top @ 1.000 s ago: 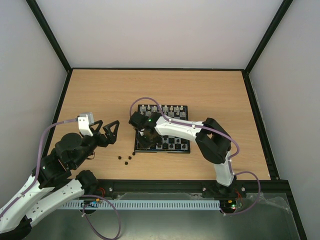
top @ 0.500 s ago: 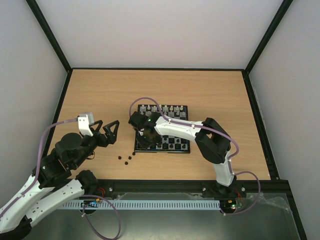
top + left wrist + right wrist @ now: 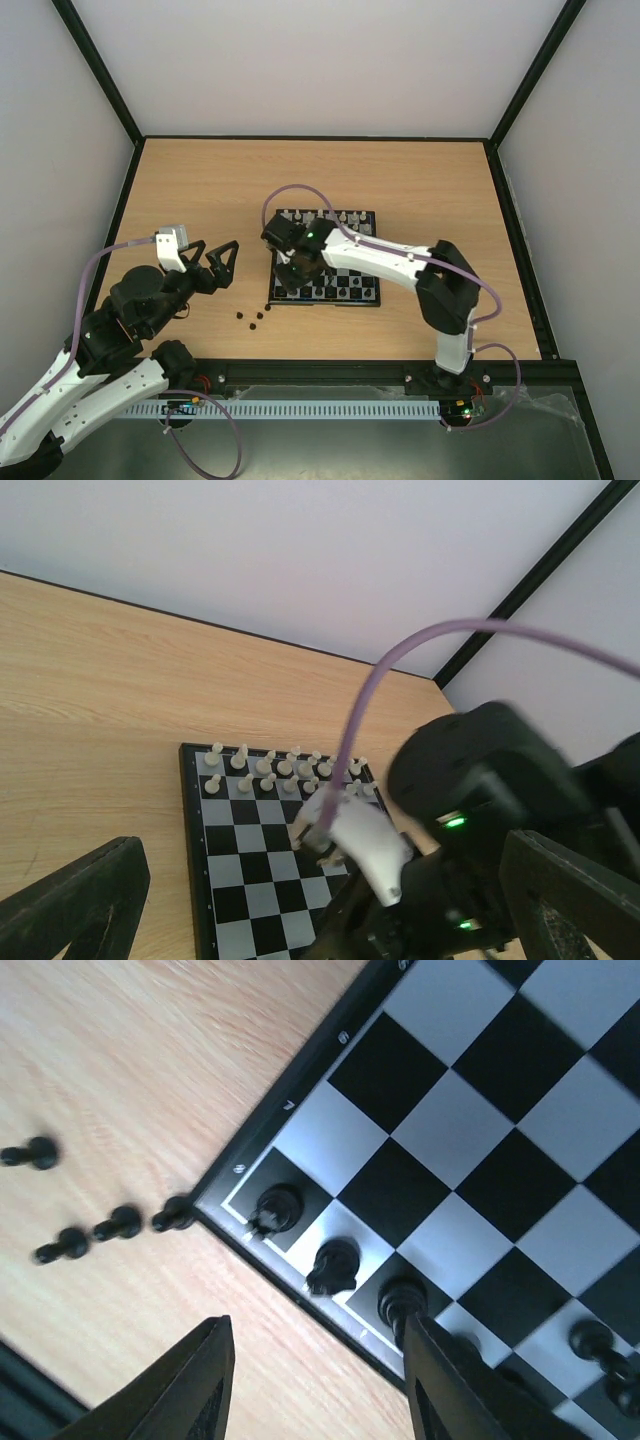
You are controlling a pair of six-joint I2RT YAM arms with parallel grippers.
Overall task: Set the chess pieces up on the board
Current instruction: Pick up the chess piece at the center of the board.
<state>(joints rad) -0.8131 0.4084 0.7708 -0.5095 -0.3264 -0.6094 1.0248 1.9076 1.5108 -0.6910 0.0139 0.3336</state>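
The board [image 3: 340,302] lies mid-table. Several black chess pieces [image 3: 333,1265] stand along its near edge, from the near-left corner on. Several loose black pieces [image 3: 253,319] lie on the wood just off that corner, also seen in the right wrist view [image 3: 118,1223]. My right gripper [image 3: 288,266] hovers open and empty over the board's near-left corner [image 3: 480,1120], its fingers [image 3: 200,1385] spread wide. My left gripper [image 3: 215,262] is open and empty, raised left of the board [image 3: 235,855], pointing at it.
White pieces [image 3: 325,218] fill the two far rows of the board, also seen in the left wrist view [image 3: 270,768]. The right arm's wrist [image 3: 480,810] and its purple cable hang over the board's left part. A black frame edges the table.
The right arm's elbow has swung right and its gripper has shifted slightly toward the far side over the board's left edge. The left arm and loose pieces have not moved.
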